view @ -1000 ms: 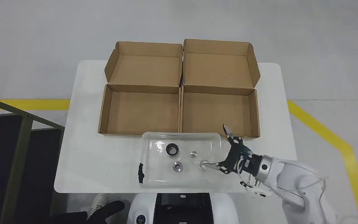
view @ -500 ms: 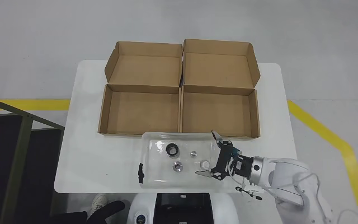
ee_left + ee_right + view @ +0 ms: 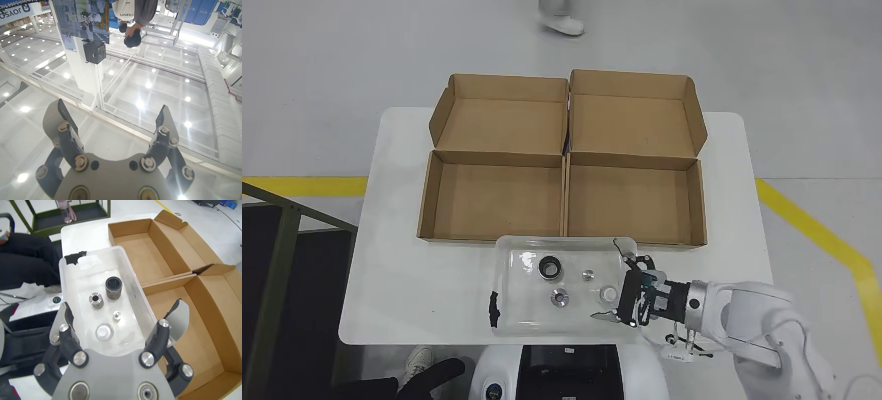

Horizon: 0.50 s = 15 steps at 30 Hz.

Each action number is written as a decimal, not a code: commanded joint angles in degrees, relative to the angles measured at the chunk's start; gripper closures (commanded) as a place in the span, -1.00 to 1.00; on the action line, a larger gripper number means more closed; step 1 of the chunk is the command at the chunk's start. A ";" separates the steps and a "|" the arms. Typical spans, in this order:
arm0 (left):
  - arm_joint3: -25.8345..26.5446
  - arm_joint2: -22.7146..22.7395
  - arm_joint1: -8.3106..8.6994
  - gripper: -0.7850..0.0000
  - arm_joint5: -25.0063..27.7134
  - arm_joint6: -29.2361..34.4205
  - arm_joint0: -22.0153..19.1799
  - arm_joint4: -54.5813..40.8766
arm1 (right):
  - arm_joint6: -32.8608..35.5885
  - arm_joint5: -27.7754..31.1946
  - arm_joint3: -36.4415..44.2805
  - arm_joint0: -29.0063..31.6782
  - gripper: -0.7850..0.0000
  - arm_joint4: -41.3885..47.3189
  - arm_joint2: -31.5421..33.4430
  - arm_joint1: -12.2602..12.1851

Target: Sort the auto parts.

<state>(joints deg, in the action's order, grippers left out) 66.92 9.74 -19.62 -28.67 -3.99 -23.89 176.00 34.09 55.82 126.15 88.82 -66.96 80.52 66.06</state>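
A clear plastic bin (image 3: 562, 239) sits at the table's front edge. It holds a black cylindrical bearing (image 3: 550, 267) (image 3: 113, 289), a steel bushing (image 3: 560, 297) (image 3: 96, 300), a small silver fastener (image 3: 587, 275) (image 3: 117, 315) and a white round cap (image 3: 608, 294) (image 3: 104, 332). My right gripper (image 3: 609, 280) (image 3: 122, 306) hangs open over the bin's right part, its fingers straddling the white cap from above and touching nothing. My left gripper (image 3: 112, 106) points up at the ceiling, open and empty.
Two open cardboard boxes, left (image 3: 492, 200) and right (image 3: 634, 203), stand side by side behind the bin with their lids folded back. Black tape (image 3: 493, 307) marks the bin's front left corner. A green cart frame (image 3: 282, 250) stands left of the table.
My right gripper has moved left from the bin's right end to over the white cap, staying open. The parts have not moved.
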 commanded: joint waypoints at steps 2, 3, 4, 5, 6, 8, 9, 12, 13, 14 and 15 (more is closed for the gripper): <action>0.00 0.00 0.00 -1.00 0.00 0.00 0.00 0.00 | 0.81 2.18 0.60 -0.39 -1.00 -0.03 0.47 -0.51; 0.00 0.00 0.00 -1.00 0.00 0.00 0.00 0.00 | 1.51 2.18 0.91 -0.34 -1.00 0.10 0.36 -0.73; 0.00 0.00 0.00 -1.00 0.00 0.00 0.00 0.00 | 2.31 2.18 1.36 -0.41 -1.00 0.22 0.14 -1.00; 0.00 0.00 0.00 -1.00 0.00 0.00 0.00 0.00 | 3.42 2.18 1.61 -0.46 -1.00 0.40 -0.27 -1.31; 0.00 0.00 0.00 -1.00 0.00 0.00 0.00 0.00 | 4.92 2.18 1.82 -0.61 -1.00 0.54 -0.85 -1.66; 0.00 0.00 0.00 -1.00 0.00 0.00 0.00 0.00 | 8.90 2.18 2.05 -1.27 -1.00 0.89 -2.68 -2.50; 0.00 0.00 0.00 -1.00 0.00 0.00 0.00 0.00 | 10.75 2.18 2.04 -1.83 -1.00 1.53 -3.57 -2.91; 0.00 0.00 0.00 -1.00 0.00 0.00 0.00 0.00 | 12.19 2.18 0.57 -3.46 -1.00 2.78 -5.10 -4.18; 0.00 0.00 0.00 -1.00 0.00 0.00 0.00 0.00 | 12.19 2.18 0.16 -3.93 -1.00 3.12 -5.56 -4.59; 0.00 0.00 0.00 -1.00 0.00 0.00 0.00 0.00 | 12.19 2.18 -0.18 -4.40 -1.00 3.33 -6.04 -5.00; 0.00 0.00 0.00 -1.00 0.00 0.00 0.00 0.00 | 12.19 2.18 -0.55 -4.83 -1.00 3.39 -6.48 -5.41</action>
<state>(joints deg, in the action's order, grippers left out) 66.92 9.74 -19.62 -28.67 -3.99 -23.89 176.00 46.32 58.00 125.91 84.39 -63.63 74.44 61.03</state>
